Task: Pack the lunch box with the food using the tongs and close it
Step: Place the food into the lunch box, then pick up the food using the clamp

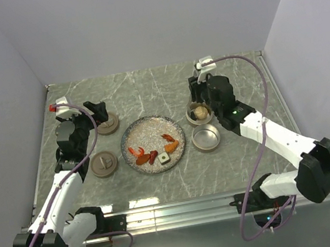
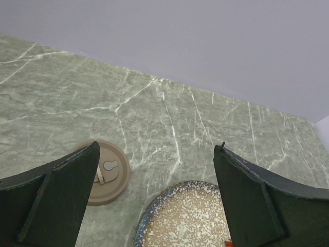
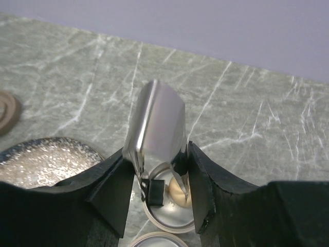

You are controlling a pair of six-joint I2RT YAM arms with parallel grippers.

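- Right gripper [image 3: 159,172] pinches slim shiny metal tongs [image 3: 157,121], whose tips sit inside the far round steel tin [image 3: 169,222], at the pale round ball [image 3: 178,193].
- Left gripper [image 2: 158,148] is spread wide and empty.
- Step, as I judge it: depositing the ball.
- Next calls for lifting clear, then reaching for the red and orange bits [image 1: 151,155] on the speckled grey plate [image 1: 125,141].

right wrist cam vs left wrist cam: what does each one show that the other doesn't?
Right wrist only: the tongs clamped in the right end effector, their tips down in a tin that holds the pale ball; the second tin shows as a rim below. Left wrist only: the left end effector, open and empty. Both: the speckled plate, a brown lid (maybe not the same one) and the marble table.
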